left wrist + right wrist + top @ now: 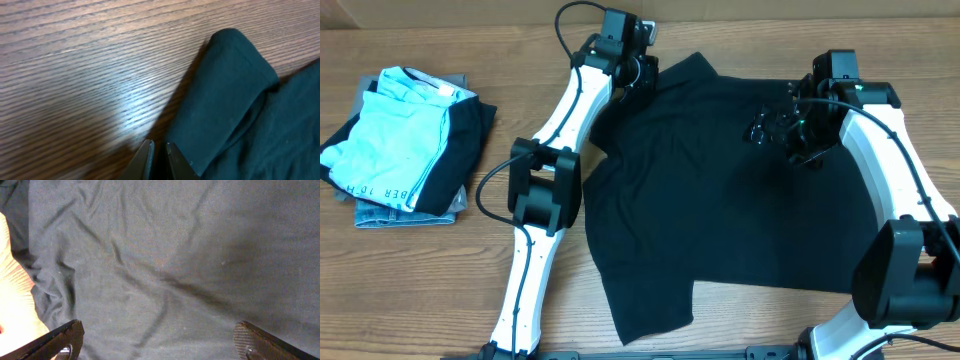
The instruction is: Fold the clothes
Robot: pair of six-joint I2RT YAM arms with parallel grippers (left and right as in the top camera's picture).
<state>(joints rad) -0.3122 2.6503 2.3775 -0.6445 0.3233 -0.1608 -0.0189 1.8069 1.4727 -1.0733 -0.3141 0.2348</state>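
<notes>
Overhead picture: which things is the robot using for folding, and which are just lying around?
For the job: black T-shirt, left gripper at its edge, right gripper above it.
Just lying about: light blue folded garment, grey-blue folded piece under it.

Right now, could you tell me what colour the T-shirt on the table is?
The T-shirt is plain black; overhead shows it best.

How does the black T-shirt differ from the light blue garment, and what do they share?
The black T-shirt lies spread out and plain; the light blue garment is folded and bears dark lettering. The T-shirt lies mid-table; the blue garment tops a pile at the left. Both are cloth on the wooden table.
</notes>
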